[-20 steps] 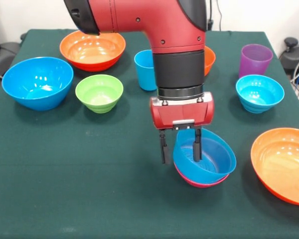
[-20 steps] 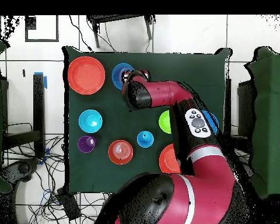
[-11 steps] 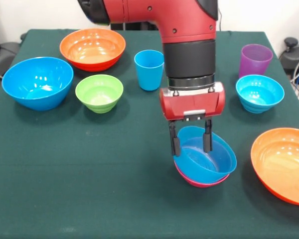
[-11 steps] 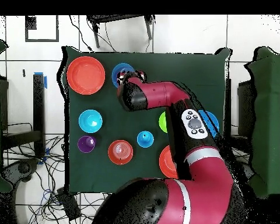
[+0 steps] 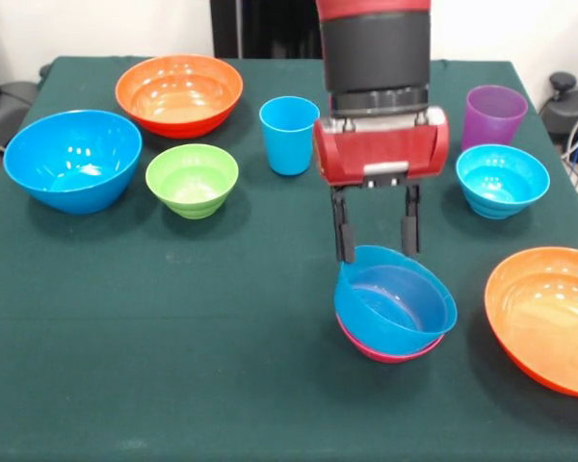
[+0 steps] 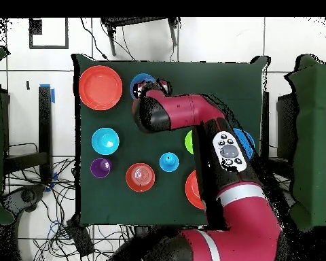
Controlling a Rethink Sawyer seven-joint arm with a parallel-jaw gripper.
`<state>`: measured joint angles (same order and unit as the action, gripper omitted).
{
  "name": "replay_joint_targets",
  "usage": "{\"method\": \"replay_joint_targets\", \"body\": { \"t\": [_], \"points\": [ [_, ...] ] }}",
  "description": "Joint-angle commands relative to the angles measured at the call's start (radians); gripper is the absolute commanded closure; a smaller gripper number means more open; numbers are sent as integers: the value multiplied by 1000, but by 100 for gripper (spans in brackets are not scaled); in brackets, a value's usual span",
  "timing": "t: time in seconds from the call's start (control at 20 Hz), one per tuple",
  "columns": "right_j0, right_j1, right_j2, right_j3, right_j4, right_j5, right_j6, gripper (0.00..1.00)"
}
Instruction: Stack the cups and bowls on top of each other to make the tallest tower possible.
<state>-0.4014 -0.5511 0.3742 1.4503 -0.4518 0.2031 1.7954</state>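
Note:
The tower is a blue bowl point(image 5: 395, 303) nested in a pink bowl point(image 5: 385, 352) at the front right of the table. My gripper point(image 5: 376, 245) hangs open just above the blue bowl's far rim, touching nothing. A light blue cup point(image 5: 289, 135) and a purple cup point(image 5: 494, 115) stand upright further back. Loose bowls lie around: green point(image 5: 192, 178), large blue point(image 5: 72, 159), cyan point(image 5: 502, 178), orange point(image 5: 179, 91) and a wide orange one point(image 5: 549, 313). In the overhead view the arm point(image 6: 186, 112) covers part of the stacked blue bowl point(image 6: 140, 83).
From above, a small orange bowl point(image 6: 140, 177) sits between the purple cup point(image 6: 100, 167) and the light blue cup point(image 6: 169, 162); the arm hides it in the front view. The green cloth table point(image 5: 173, 337) ends close to the wide orange bowl at the right.
The gripper has risen off the blue bowl's rim, which its fingers straddled a second ago, and shifted slightly right. The blue bowl stays nested in the pink one.

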Motion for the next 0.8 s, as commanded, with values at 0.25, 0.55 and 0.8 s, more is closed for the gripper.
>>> {"method": "replay_joint_targets", "body": {
  "t": [0.25, 0.55, 0.8],
  "points": [
    [-3, -43, 41, 73, -4, 111, -4, 0],
    [6, -52, 33, 74, -3, 116, 3, 0],
    [15, -53, 23, 75, -2, 125, 8, 0]
  ]
}}
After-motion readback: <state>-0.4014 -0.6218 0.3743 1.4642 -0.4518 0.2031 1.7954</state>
